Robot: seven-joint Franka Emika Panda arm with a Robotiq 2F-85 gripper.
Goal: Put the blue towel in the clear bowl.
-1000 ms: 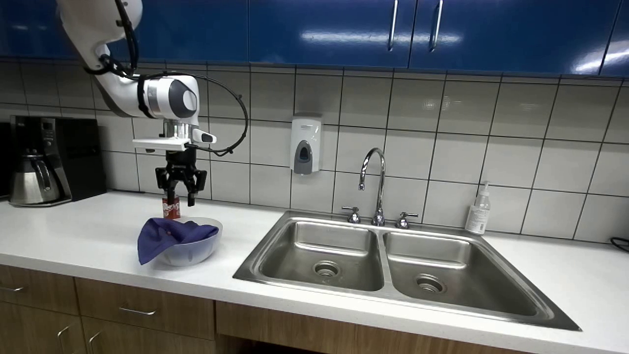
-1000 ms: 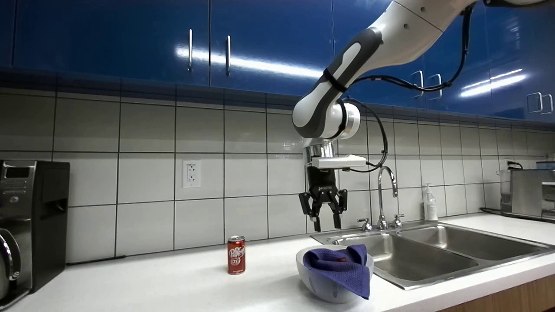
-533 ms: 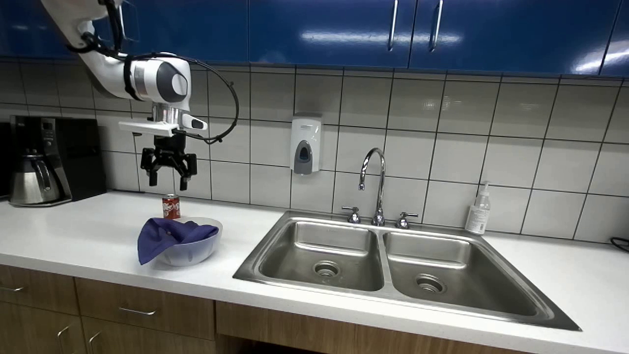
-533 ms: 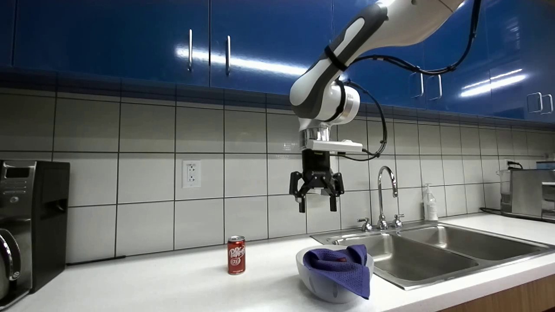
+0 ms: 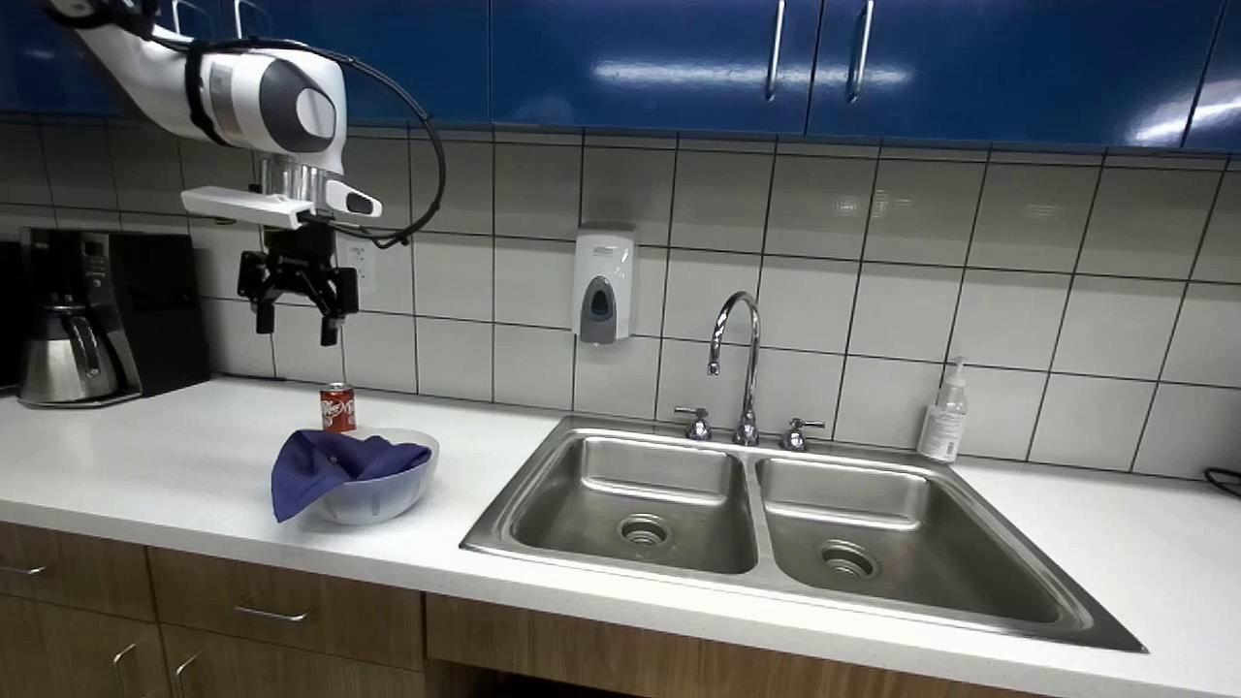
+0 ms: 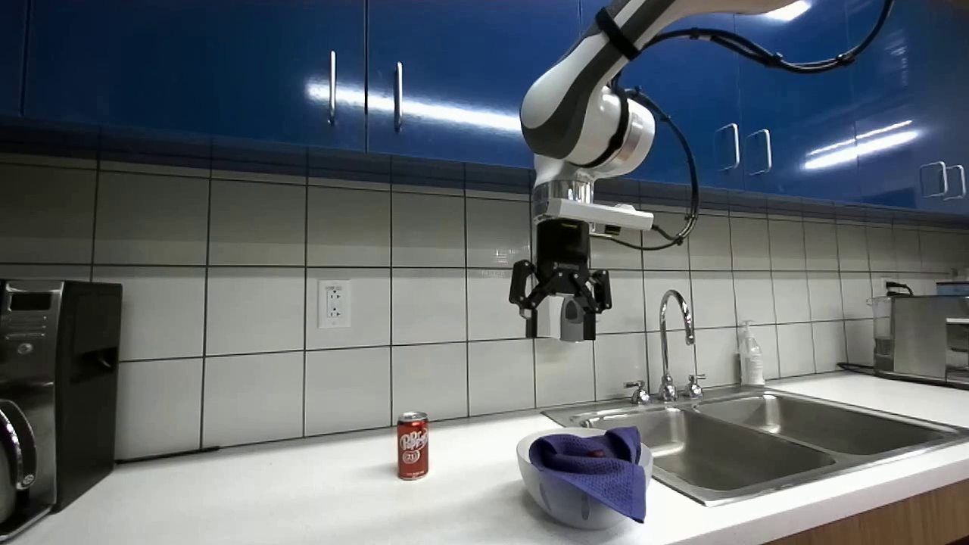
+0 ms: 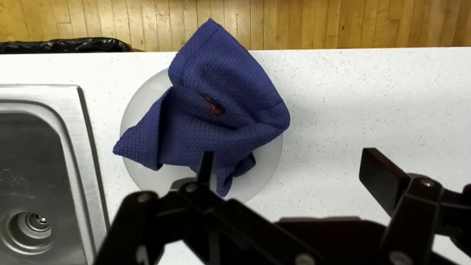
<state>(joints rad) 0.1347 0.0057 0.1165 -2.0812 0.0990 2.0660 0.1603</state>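
Note:
The blue-purple towel (image 5: 325,470) lies bunched in the clear, frosted bowl (image 5: 388,499) on the counter. Part of the towel hangs over the bowl's rim. The towel (image 6: 594,469) and bowl (image 6: 553,499) also show in an exterior view. In the wrist view the towel (image 7: 220,136) has a dark red spot in its folds and covers most of the bowl (image 7: 266,165). My gripper (image 5: 298,327) is open and empty, well above the bowl and apart from the towel. It also shows open in an exterior view (image 6: 560,327) and in the wrist view (image 7: 289,156).
A red soda can (image 6: 412,446) stands on the counter near the bowl. A steel double sink (image 5: 766,553) with a faucet (image 5: 748,378) is beside the bowl. A coffee maker (image 5: 145,310) stands by the wall. Blue cabinets (image 5: 650,58) hang above.
My gripper has risen away from the bowl, and its fingers have spread wider. The towel and the bowl have not moved.

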